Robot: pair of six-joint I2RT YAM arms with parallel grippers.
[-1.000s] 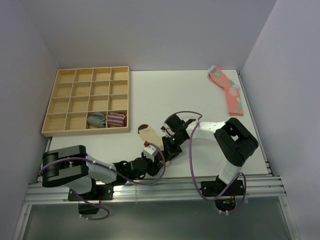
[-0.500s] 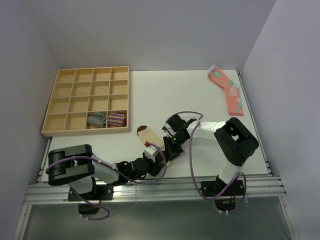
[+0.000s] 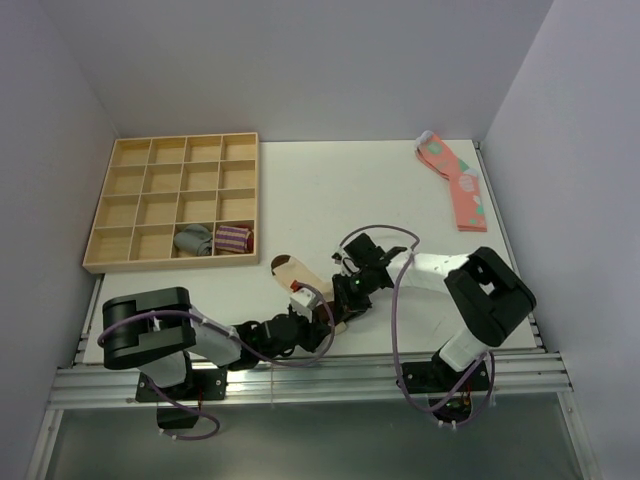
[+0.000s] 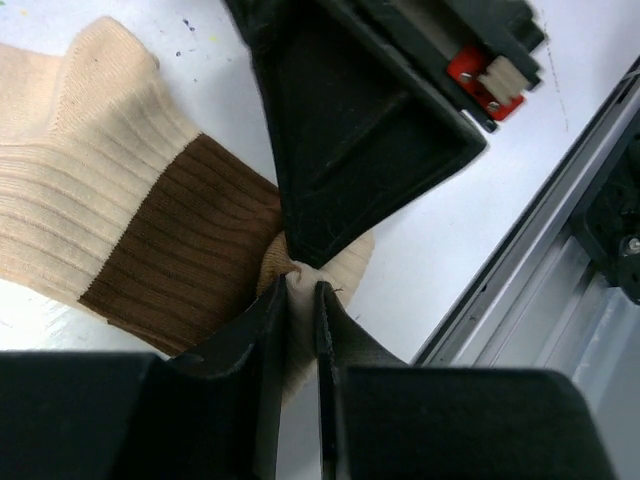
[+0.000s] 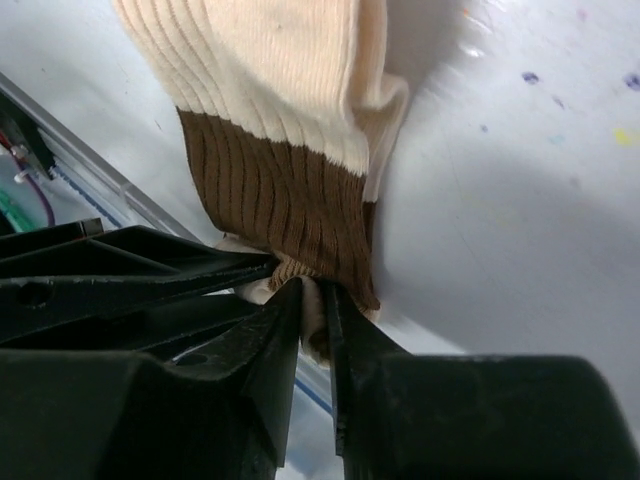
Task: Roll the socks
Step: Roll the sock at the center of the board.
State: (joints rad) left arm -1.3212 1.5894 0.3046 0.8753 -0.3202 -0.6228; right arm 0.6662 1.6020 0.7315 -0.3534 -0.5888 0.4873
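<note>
looking down from the top camera, i see the socks (image 3: 292, 270) lying on the white surface (image 3: 330, 190) near its front edge, between the two arms. they lie at a slant, with the dark brown toe toward the far left and the cuff end toward the arm bases. both arms reach in to that cuff end and meet there.

on the left wrist camera, the left claw (image 4: 300, 305) is clenched on a small tuft of cream fabric just past the brown cuff band. its jaws stand nearly together, with only cloth between them. a black finger from the other arm comes down from above onto the same tuft.

on the right wrist camera, the right claw (image 5: 312, 300) is easing open around the socks. it is at the edge of the brown ribbed band, and a bit of cream cloth shows between the jaws. the beige ribbed leg runs away from it across the surface.

a wooden tray (image 3: 140, 262) of square compartments sits at the far left. a grey rolled sock (image 3: 194, 240) and a purple-striped rolled sock (image 3: 233, 239) fill two neighbouring compartments in its near row. pink socks (image 3: 458, 185) with green spots lie at the far right, well apart from the arms.
</note>
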